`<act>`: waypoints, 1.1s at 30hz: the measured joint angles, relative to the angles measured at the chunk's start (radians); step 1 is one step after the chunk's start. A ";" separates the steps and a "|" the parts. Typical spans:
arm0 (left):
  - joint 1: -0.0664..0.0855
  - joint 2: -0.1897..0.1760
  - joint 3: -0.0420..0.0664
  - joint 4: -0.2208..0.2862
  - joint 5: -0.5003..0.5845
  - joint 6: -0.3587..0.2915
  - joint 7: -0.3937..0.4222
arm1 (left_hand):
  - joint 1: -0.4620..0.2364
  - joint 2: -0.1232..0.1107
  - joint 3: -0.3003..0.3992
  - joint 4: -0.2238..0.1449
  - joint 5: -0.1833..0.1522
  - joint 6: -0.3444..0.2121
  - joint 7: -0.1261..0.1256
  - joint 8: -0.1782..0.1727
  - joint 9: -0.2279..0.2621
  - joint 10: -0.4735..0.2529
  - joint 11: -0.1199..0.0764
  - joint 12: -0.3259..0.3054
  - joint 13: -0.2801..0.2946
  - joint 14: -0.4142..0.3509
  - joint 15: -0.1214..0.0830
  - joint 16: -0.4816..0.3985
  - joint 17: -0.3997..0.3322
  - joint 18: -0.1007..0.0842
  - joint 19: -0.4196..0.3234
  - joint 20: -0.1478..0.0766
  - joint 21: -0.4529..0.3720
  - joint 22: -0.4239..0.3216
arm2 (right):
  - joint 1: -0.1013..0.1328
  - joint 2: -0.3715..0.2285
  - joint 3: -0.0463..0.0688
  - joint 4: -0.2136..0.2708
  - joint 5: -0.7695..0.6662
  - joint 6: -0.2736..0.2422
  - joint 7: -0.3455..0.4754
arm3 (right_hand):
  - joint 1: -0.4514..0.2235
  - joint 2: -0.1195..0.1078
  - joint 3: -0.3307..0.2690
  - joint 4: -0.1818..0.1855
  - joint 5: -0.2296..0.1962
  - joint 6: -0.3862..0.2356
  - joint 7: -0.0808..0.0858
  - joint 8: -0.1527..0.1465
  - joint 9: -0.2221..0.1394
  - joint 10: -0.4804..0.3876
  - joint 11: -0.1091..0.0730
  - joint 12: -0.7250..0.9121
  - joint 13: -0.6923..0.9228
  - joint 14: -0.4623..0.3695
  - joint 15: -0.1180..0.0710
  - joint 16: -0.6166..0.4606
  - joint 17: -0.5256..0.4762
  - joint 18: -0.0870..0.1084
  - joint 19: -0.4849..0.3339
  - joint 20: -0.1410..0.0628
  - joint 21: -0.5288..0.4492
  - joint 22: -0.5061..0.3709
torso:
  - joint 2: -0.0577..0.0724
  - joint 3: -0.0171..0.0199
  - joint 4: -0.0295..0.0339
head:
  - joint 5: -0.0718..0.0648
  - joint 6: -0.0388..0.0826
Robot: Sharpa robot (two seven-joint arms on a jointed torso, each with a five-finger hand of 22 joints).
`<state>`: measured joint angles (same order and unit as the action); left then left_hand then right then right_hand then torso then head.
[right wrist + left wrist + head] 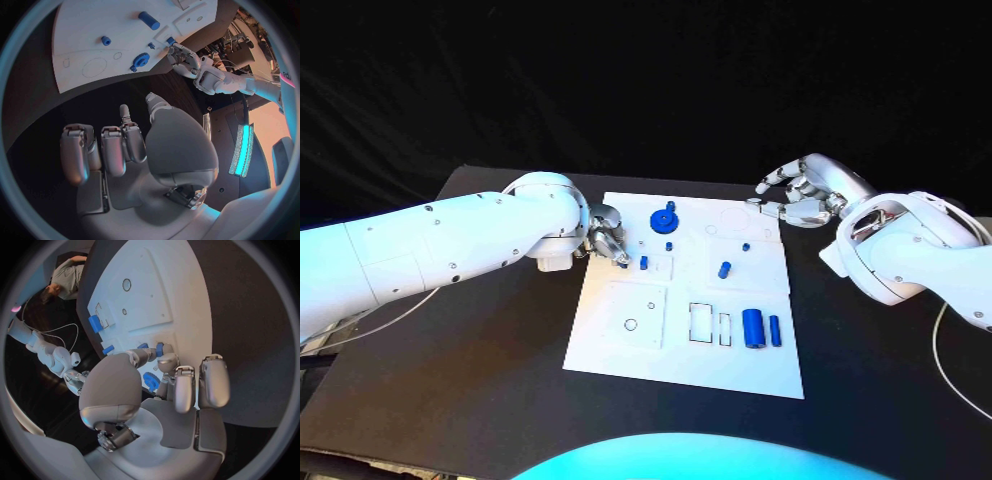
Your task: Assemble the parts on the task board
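You get a bright, sharp task board (682,350) against dark surroundings, with fisheye bending in both wrist views.

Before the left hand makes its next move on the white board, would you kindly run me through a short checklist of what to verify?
1. Left hand at the left edge of the white rectangular task board: ok.
2. Left hand holding a part: cannot tell; its fingertips are by a small blue peg, but contact is unclear.
3. Blue toothed gear on the board's far half, apart from both hands: ok.
4. Right hand off the board's far right corner, fingers curled, nothing in it: ok.
5. Two upright-lying blue cylinders in the near right part of the board, untouched: ok.
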<state>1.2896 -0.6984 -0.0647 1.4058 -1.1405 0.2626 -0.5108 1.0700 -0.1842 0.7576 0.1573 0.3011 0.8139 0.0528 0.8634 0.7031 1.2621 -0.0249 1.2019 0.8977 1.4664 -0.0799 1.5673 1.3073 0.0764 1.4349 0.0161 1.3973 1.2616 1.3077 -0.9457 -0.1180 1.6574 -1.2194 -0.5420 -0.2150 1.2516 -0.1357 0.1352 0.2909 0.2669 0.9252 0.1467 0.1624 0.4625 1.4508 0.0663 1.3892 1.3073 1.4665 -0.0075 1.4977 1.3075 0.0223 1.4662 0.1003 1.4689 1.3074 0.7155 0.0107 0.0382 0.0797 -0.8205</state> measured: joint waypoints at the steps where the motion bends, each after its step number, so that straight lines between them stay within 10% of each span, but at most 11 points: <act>1: 0.000 0.000 0.000 0.000 -0.001 0.001 -0.001 | -0.011 0.001 0.000 0.000 0.000 0.004 -0.004 0.002 -0.003 0.000 0.000 0.001 0.002 0.001 -0.001 0.000 0.000 0.000 0.000 0.000 0.000 0.002 | 0.000 0.000 0.000 0.000 0.000 0.000 0.000 | 0.000 0.000 0.000 0.000 0.000 0.000 0.000 0.000 0.000 0.000 0.000 0.000 0.000 0.000 0.000 0.000 0.000 0.000 0.000 0.000 0.000 0.000 | 0.000 0.0000 0.0000 | 0.000 0.000; 33: -0.001 0.012 -0.001 -0.023 -0.003 0.008 -0.006 | -0.077 -0.012 -0.105 0.083 0.001 0.029 -0.021 0.013 -0.028 0.013 -0.008 0.017 0.026 0.001 -0.008 0.000 0.000 0.000 0.011 -0.003 0.011 0.021 | 0.000 -0.001 0.000 0.000 0.000 0.000 0.001 | -0.005 0.005 0.000 0.000 0.000 0.000 0.000 0.000 0.001 0.000 0.000 0.000 0.001 0.000 0.000 0.000 0.000 0.000 0.000 0.000 0.000 0.001 | 0.000 -0.0004 -0.0007 | -0.002 -0.002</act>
<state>1.2886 -0.6863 -0.0656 1.3830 -1.1439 0.2704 -0.5164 0.9932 -0.1963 0.6523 0.2399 0.3019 0.8428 0.0313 0.8769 0.6749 1.2751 -0.0333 1.2192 0.9233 1.4669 -0.0876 1.5673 1.3073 0.0763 1.4455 0.0127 1.4079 1.2828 1.3075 -0.9470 -0.1180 1.6570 -1.2194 -0.5422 -0.2145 1.2463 -0.1303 0.1352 0.2909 0.2669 0.9252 0.1467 0.1624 0.4631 1.4508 0.0662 1.3892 1.3080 1.4665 -0.0075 1.4977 1.3073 0.0223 1.4662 0.1003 1.4689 1.3080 0.7154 0.0104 0.0375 0.0781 -0.8228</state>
